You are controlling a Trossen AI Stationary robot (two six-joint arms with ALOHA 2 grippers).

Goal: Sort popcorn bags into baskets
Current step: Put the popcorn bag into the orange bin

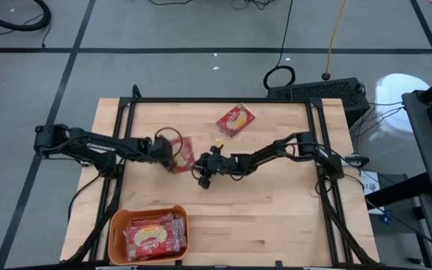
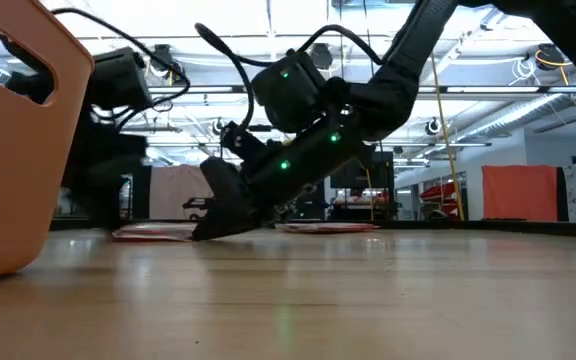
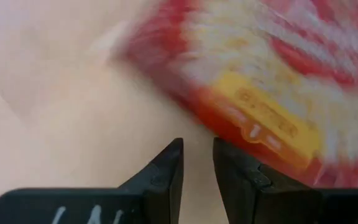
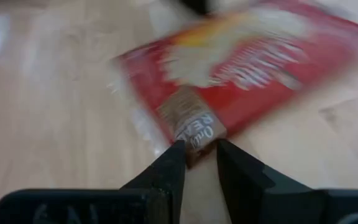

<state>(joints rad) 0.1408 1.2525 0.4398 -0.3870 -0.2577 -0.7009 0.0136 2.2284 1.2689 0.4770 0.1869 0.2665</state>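
Note:
One red popcorn bag lies flat on the table's middle, between my two grippers. My left gripper is at its left edge, fingers shut, with the bag just ahead of the fingertips. My right gripper comes from the right and near side and is part open at this bag. A second bag lies flat nearer the far edge. The orange basket at the near left corner holds several red bags. My left gripper is shut, its fingertips right at the bag's near edge; whether they touch it I cannot tell. My right gripper is at the bag's corner, with a brown printed patch by its two fingertips. It slants down from the right. The bag rests on the table.
The basket's wall stands close at the left of the low view. Black frame rails run along the table's far and side edges. Bare wood lies at the near right.

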